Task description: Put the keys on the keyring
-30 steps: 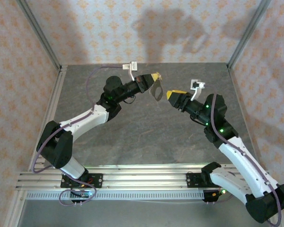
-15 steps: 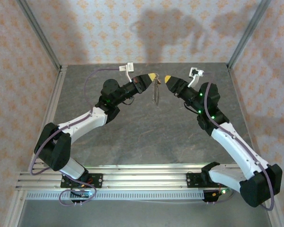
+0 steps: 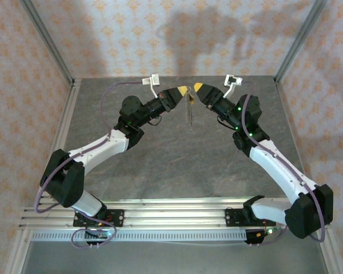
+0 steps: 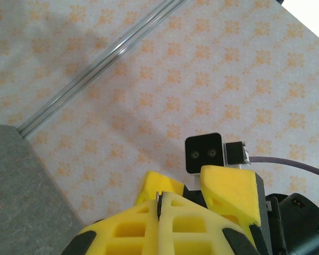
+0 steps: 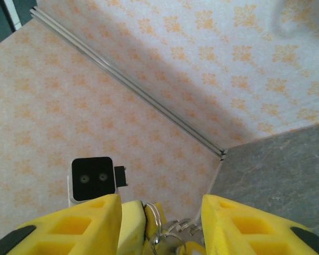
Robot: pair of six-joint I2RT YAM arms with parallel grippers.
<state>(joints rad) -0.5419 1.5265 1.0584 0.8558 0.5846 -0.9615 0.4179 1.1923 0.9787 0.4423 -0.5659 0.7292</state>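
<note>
My left gripper [image 3: 184, 91] is raised over the back of the table and shut on the keyring [image 3: 188, 111], which hangs below it as a thin brownish chain. In the left wrist view a thin metal edge of the keyring [image 4: 160, 197] is pinched between the yellow fingers. My right gripper [image 3: 198, 87] faces it tip to tip and stands open. In the right wrist view its fingers [image 5: 69, 228] straddle the left gripper's tips and the silver rings [image 5: 159, 220]. A small yellow piece [image 5: 187, 248] below the rings may be a key's head.
The grey table [image 3: 177, 160] is walled by patterned panels with metal corner posts [image 3: 46, 40]. The arm bases sit on a rail [image 3: 171, 214] at the near edge. Purple cables [image 3: 111, 91] run along the arms. The right wrist's camera [image 4: 204, 153] sits close behind the right fingertips.
The right gripper has swung up and to the left until its tips are near the left gripper's. The left gripper rose slightly with the keyring still hanging from it.
</note>
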